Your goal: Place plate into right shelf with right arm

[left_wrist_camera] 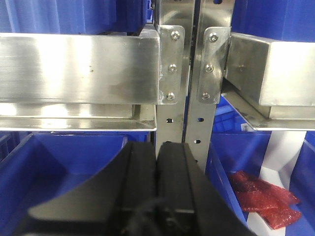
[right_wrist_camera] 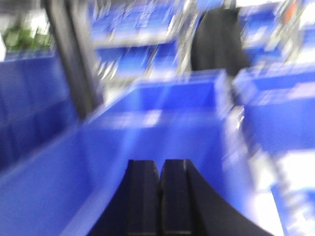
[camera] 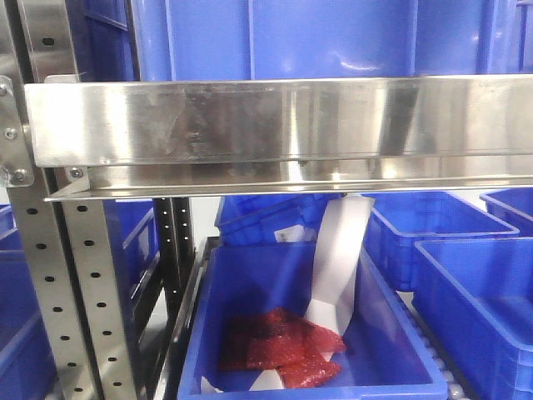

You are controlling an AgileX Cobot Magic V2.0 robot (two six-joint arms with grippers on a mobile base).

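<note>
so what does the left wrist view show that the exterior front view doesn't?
Left wrist only: the left end effector, fingers pressed together with nothing between them, and the pair of perforated uprights with screwed brackets where two rails meet.

Exterior front only: the tall bent white paper strip at full height, and the row of further blue bins to the right.

Both: the shiny horizontal rail of the right shelf, and the blue bin holding the red packets. No plate appears in either view.
</note>
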